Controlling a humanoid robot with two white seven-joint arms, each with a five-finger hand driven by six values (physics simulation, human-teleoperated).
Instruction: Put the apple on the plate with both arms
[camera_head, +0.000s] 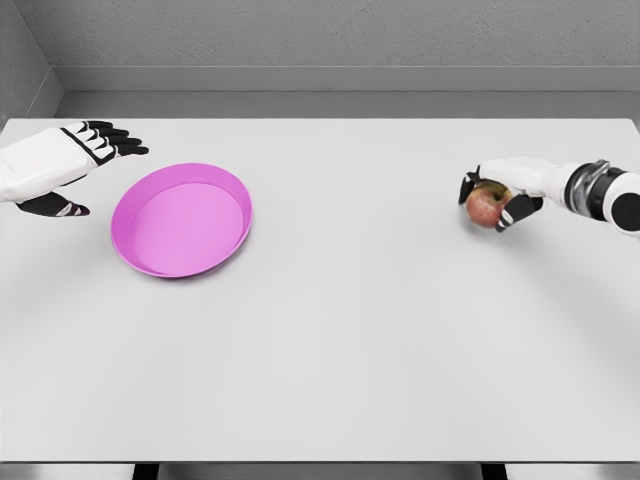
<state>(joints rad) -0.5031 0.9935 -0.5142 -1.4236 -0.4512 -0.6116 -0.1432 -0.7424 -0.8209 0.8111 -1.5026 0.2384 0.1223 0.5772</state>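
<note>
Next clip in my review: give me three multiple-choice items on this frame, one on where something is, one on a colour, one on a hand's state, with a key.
1. Where is the apple?
A. on the plate
B. at the table's right, in the right hand
C. under the left hand

2. What colour is the plate?
A. pink
B. blue
C. green

3. How is the left hand?
A. closed on the apple
B. pressing into the plate
C. open, beside the plate

Key: 1 B, the right hand wraps the apple far from the plate. 2 A, its rim and floor are pink. 3 C, the fingers are spread and hold nothing.
</note>
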